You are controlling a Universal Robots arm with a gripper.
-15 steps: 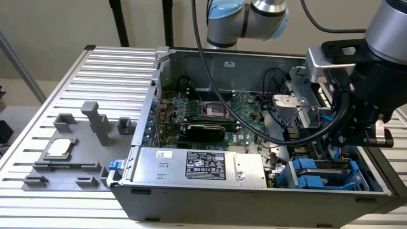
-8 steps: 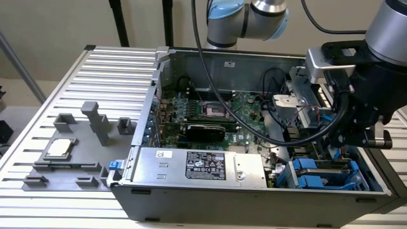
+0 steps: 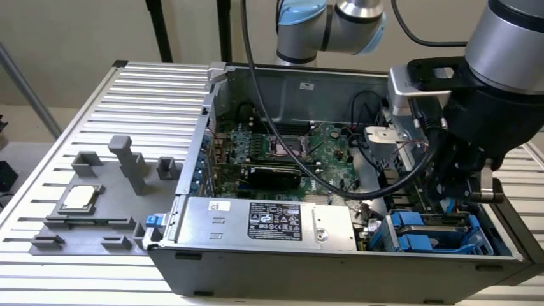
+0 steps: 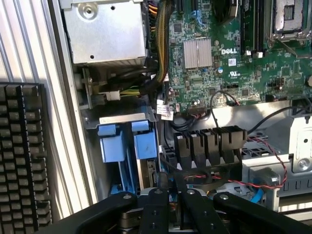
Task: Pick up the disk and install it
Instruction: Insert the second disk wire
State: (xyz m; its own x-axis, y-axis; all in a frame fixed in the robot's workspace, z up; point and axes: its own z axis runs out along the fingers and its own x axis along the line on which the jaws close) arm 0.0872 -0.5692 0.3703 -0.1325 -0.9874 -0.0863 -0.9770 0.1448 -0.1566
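One arm is reaching down into an open PC case (image 3: 340,268) that is lying on a ribbed metal worktop (image 3: 127,115). The gripper (image 3: 455,191) is hanging low over the drive bay, in the case's near corner at the exterior view's right.

The disk (image 3: 421,223) is sitting in that bay, standing on edge between its blue rails. Its long axis is running roughly along the case's near wall, across the exterior view from left to right. Its thin upper edge is pointing up at the gripper. The label face is turned out of sight.

In the wrist view the jaws of the gripper (image 4: 171,207) are standing drawn in to a narrow gap. They are pinching the upper edge of the disk (image 4: 146,146) beside the blue rail tabs.

The motherboard (image 3: 281,146) is lying exposed mid-case. The power supply (image 3: 272,220) is sitting just beside the bay. A grey fixture (image 3: 93,197) is resting on the worktop, close beside the case.
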